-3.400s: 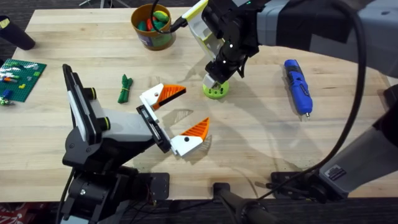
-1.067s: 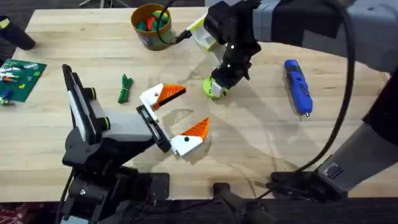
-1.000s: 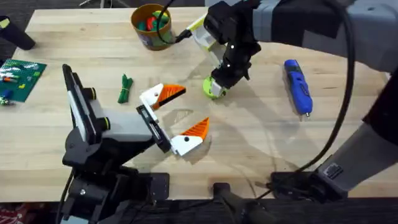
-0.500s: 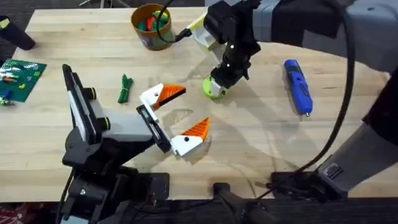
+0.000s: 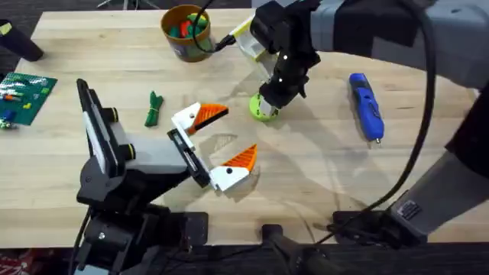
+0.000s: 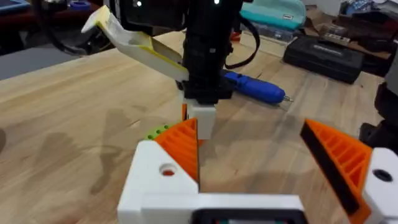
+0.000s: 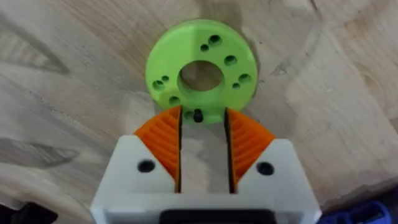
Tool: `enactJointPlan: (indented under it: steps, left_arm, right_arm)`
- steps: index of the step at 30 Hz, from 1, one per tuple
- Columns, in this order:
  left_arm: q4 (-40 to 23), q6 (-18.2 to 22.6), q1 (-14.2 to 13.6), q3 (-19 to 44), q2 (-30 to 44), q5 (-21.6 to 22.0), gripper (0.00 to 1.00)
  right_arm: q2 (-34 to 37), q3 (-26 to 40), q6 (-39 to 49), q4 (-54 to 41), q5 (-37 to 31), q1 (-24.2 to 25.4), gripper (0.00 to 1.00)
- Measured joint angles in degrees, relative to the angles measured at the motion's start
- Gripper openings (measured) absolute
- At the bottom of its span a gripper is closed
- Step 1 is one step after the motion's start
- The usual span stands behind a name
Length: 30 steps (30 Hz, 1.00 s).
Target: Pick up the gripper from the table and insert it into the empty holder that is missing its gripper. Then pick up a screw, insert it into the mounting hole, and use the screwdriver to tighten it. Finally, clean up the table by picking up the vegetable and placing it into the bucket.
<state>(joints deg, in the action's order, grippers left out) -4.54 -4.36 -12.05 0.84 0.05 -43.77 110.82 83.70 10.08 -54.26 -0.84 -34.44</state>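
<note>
Two arms are working over the wooden surface (image 5: 321,164) in the overhead view: the right claw (image 5: 269,101) is pointing down at a lime-green disc (image 5: 264,111), while the left claw (image 5: 216,145) is lying low over the middle of the surface with its orange-padded fingers spread wide and holding nothing. The screwdriver (image 5: 364,105) is lying untouched toward the right side, well apart from the disc; the vegetable (image 5: 153,108) is resting on the surface left of the left claw, not yet in the bucket (image 5: 186,32) standing at the far edge. In the left wrist view, the right claw (image 6: 198,118) is standing upright just behind the left claw's own open fingers (image 6: 183,146), with the screwdriver (image 6: 254,88) lying beyond it. In the right wrist view, the right claw (image 7: 202,134) is narrowed around a small dark screw (image 7: 198,116) at the disc's (image 7: 200,68) near rim, not touching it, and the screw is standing in a hole. Judging from this, the screw step is underway; tightening and the clean-up are remaining.
</note>
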Motion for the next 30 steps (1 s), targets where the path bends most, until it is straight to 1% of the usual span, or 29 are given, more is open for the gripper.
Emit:
enactJointPlan:
  steps: [1, 7, 10, 13, 14, 30]
  left_arm:
    - [0.0, 0.0, 0.0, 0.0, 0.0, 0.0, 0.989]
    - [0.0, 0.0, 0.0, 0.0, 0.0, 0.0, 0.989]
    - [0.0, 0.0, 0.0, 0.0, 0.0, 0.0, 0.989]
    - [0.0, 0.0, 0.0, 0.0, 0.0, 0.0, 0.989]
    - [0.0, 0.0, 0.0, 0.0, 0.0, 0.0, 0.989]
    - [0.0, 0.0, 0.0, 0.0, 0.0, 0.0, 0.989]
  right_arm:
    - [0.0, 0.0, -0.1, 0.0, 0.0, 0.0, 0.233]
    - [0.0, 0.0, -0.2, 0.0, 0.0, 0.0, 0.184]
    - [0.0, 0.0, -0.2, 0.0, 0.2, 0.0, 0.122]
    - [0.0, 0.0, -0.2, -0.1, 0.7, -0.1, 0.020]
    - [0.0, 0.0, -0.4, -0.1, 0.7, -0.2, 0.011]
    - [0.0, 0.0, -0.4, 0.0, 0.7, -0.4, 0.007]
